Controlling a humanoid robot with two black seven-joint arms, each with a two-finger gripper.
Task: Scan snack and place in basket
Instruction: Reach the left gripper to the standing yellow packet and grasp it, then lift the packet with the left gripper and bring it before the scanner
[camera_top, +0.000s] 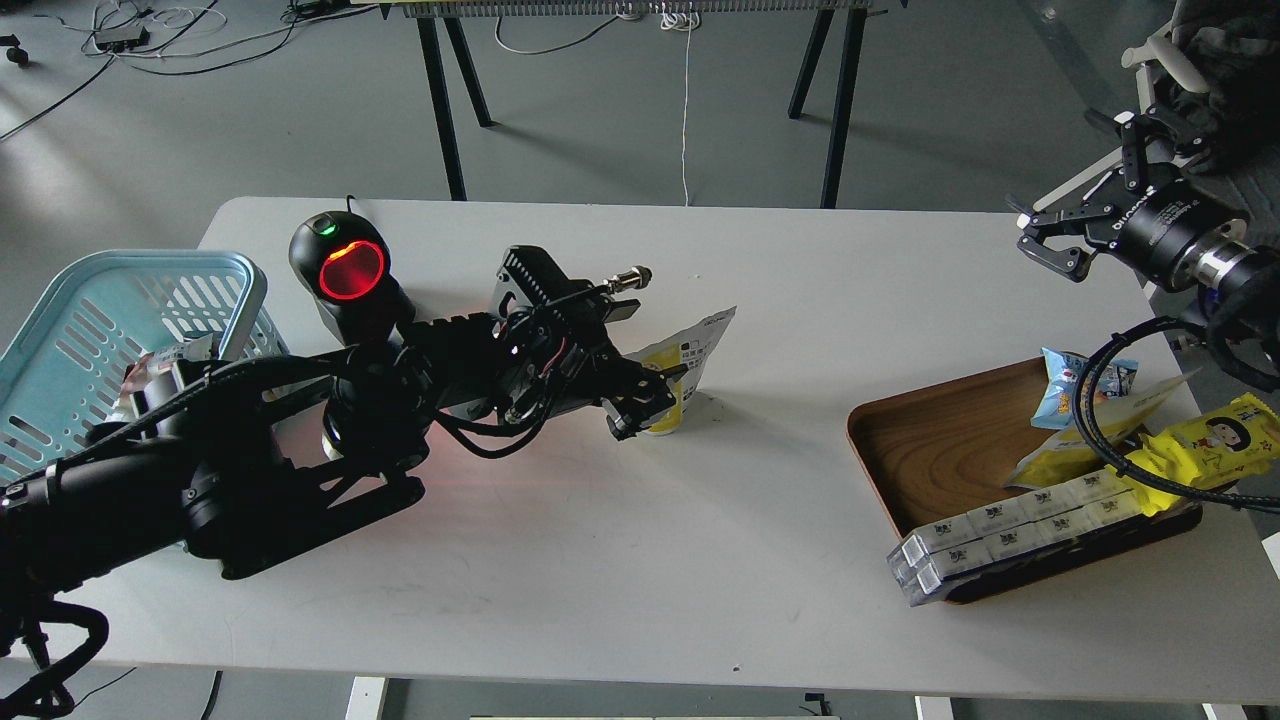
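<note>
The snack (688, 362) stands near the middle of the worktop (640, 560), a little toward the far edge, its white top leaning to the right. My left fingers (650, 395) are closed on its yellow lower part, holding it with its base at or just above the surface; I cannot tell which. Just left of it, behind my left arm, the scanner (350, 268) shows a glowing red window and a small green light. The basket (110, 330) sits at the worktop's left edge with something light-coloured inside. My right fingers (1050, 238) hang spread apart and empty above the far right corner. Below them, at the right edge, the wooden tray (940, 450) carries a blue packet (1062, 388), yellow wrappers (1215, 440) and long white boxes (1010, 530).
</note>
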